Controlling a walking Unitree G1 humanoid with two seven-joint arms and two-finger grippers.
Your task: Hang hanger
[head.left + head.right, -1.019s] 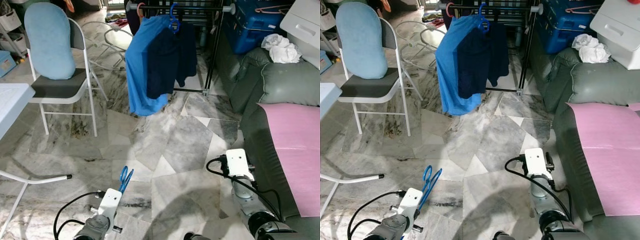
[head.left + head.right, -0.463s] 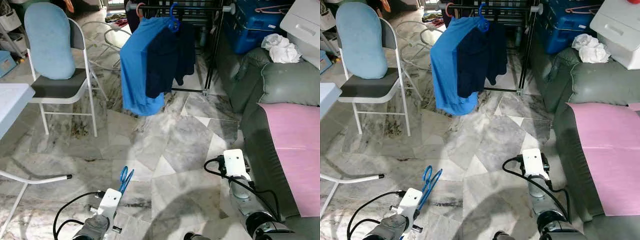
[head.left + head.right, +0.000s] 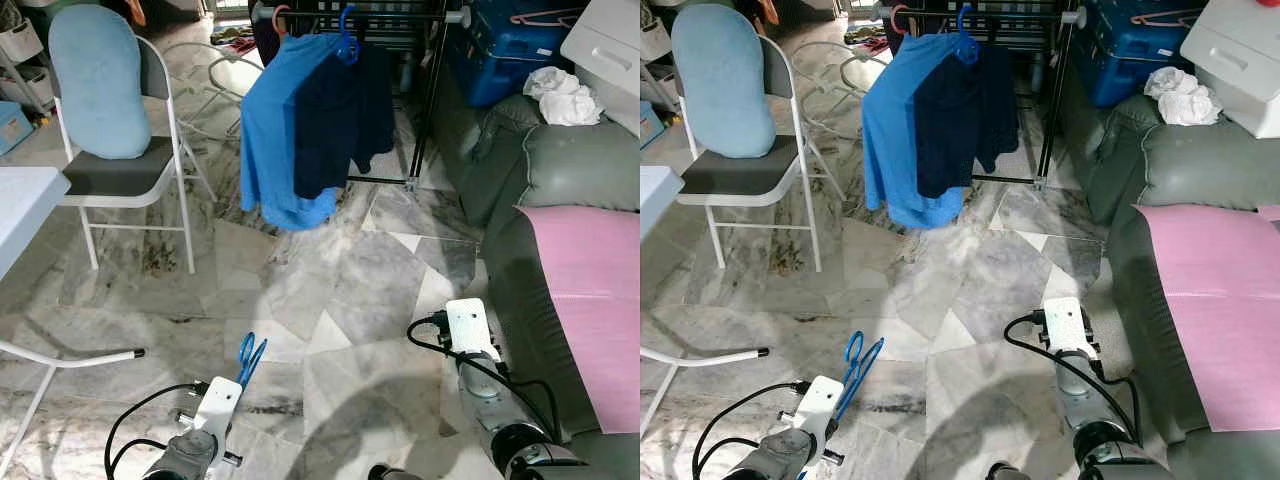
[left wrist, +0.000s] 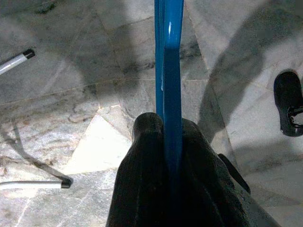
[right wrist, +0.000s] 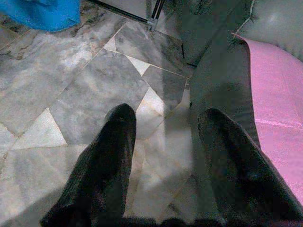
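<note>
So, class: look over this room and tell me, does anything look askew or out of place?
The blue shirt on the clothes rack hangs lopsided, on its pink hanger, partly behind a dark garment. A crumpled white cloth sits on the sofa arm. The left hand is shut on a spare blue hanger.

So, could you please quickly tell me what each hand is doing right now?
Left hand: closed on the blue hanger.
Right hand: open, holding nothing, above the marble floor.

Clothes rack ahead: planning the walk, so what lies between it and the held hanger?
Bare marble floor between blue hanger and rack, in the left eye view.
</note>
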